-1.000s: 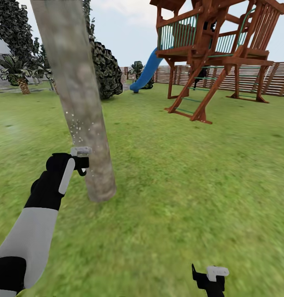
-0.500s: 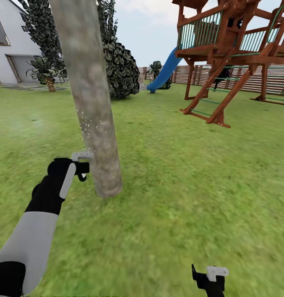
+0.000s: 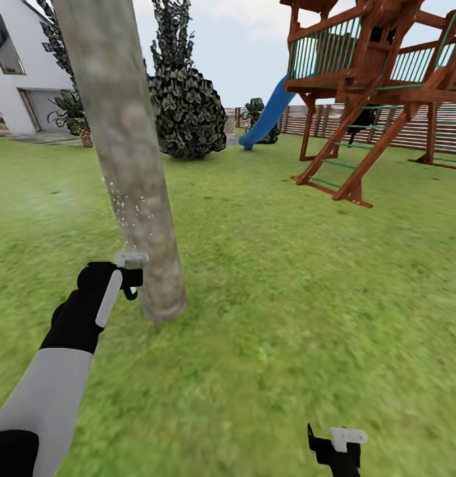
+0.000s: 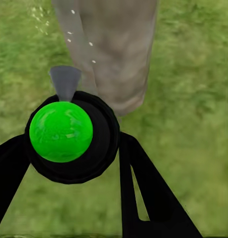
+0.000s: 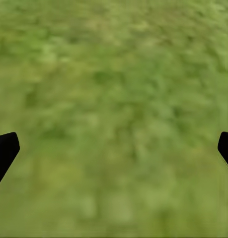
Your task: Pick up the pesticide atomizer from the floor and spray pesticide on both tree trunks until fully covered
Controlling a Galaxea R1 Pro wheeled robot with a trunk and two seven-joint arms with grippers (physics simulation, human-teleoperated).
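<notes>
Gripping the pesticide atomizer (image 4: 69, 134), the left gripper (image 3: 126, 275) has its fingers (image 4: 143, 193) clamped around the black, green-capped body just left of the tree trunk (image 3: 132, 179). White droplets (image 3: 125, 209) speckle the bark. Well right of the trunk, the right gripper (image 5: 114, 148) hangs over grass (image 3: 287, 298), fingers spread wide and holding nothing.

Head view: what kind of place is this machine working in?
It looks like a home's back garden: a grass lawn, a wooden play tower with a blue slide, a tree trunk, and a white house behind.
</notes>
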